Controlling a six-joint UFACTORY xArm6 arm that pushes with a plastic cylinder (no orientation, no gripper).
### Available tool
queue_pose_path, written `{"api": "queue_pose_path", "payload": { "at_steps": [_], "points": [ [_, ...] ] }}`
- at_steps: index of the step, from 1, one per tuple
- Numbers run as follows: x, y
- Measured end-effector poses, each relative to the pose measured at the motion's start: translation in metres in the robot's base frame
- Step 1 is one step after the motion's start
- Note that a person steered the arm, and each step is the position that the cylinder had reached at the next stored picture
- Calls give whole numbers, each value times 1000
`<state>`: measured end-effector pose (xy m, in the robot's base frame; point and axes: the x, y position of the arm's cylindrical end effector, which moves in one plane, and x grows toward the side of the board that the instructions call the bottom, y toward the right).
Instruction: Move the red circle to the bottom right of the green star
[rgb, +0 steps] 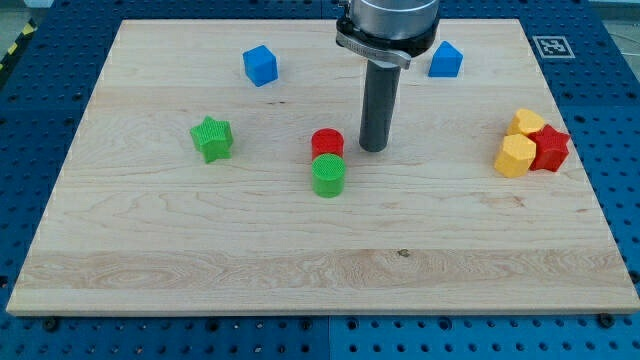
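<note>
The red circle (327, 142) lies near the middle of the wooden board (200, 250), touching the green circle (328, 175) just below it. The green star (212, 138) sits to the view's left of them, well apart. My tip (373, 148) rests on the board just to the right of the red circle, a small gap away, not touching it.
A blue cube (260, 65) lies at the upper left and another blue block (446, 60) at the upper right beside the arm. At the right edge, two yellow blocks (516, 155) and a red star (549, 148) cluster together.
</note>
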<state>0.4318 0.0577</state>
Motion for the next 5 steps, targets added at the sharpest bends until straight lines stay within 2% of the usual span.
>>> {"api": "queue_pose_path", "payload": {
  "at_steps": [5],
  "points": [
    [-13,0]
  ]
}}
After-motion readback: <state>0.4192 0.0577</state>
